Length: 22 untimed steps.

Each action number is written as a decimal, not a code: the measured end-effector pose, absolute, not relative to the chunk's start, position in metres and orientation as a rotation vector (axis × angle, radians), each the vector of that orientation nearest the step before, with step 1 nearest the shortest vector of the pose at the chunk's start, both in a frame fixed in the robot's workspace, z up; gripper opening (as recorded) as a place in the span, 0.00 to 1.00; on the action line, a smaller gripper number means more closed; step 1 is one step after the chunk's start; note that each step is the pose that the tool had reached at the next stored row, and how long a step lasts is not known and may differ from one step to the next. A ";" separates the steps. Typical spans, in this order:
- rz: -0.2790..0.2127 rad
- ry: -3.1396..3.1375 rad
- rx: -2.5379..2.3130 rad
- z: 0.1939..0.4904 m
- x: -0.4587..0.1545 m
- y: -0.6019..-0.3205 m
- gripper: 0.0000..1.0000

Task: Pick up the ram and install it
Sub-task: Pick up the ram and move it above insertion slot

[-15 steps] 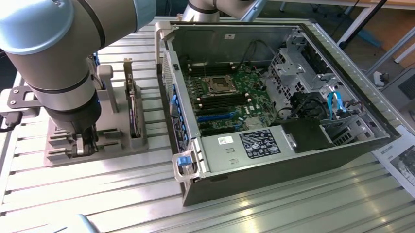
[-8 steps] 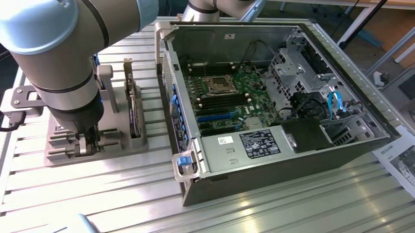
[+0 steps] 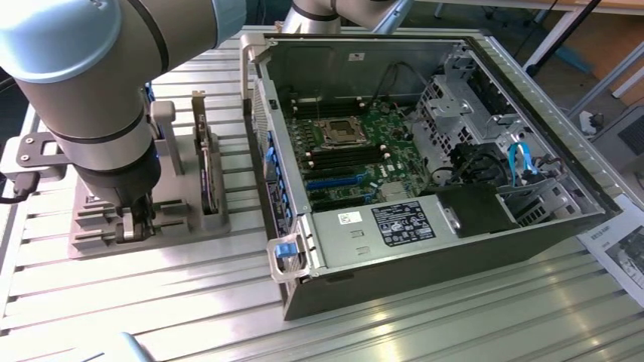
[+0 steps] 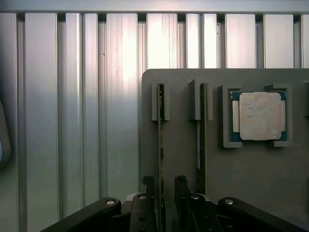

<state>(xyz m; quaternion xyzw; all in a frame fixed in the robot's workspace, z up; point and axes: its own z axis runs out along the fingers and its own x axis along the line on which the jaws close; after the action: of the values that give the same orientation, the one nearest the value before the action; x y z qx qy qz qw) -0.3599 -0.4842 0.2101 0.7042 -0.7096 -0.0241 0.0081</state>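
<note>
Gripper (image 4: 164, 182) low over grey holder (image 4: 251, 179) on bench (image 4: 58, 121). Fingers (image 4: 149, 186) spread, straddling the upright ram (image 4: 160, 140). Contact seemingly not made, though hard to judge.

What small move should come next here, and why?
Probably close the end effector on the ram: its open fingers straddle the stick with gaps either side, and the stick stands in its grey holder slot.

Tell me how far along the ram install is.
Nothing is finished yet: the ram stands in its holder slot. In hand: the gripper straddles it, fingers either side, not closed. Left: the grip, the lift and seating it in the open computer case.
</note>
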 end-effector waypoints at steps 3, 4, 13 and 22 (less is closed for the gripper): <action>-0.075 -2.218 2.201 0.210 -0.360 -0.484 0.31; -0.075 -2.217 2.201 0.210 -0.360 -0.484 0.31; -0.075 -2.218 2.201 0.210 -0.360 -0.484 0.31; -0.075 -2.218 2.201 0.210 -0.360 -0.484 0.22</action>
<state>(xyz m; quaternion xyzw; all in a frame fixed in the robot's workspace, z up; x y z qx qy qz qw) -0.3599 -0.4838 0.2097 0.7042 -0.7096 -0.0241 0.0081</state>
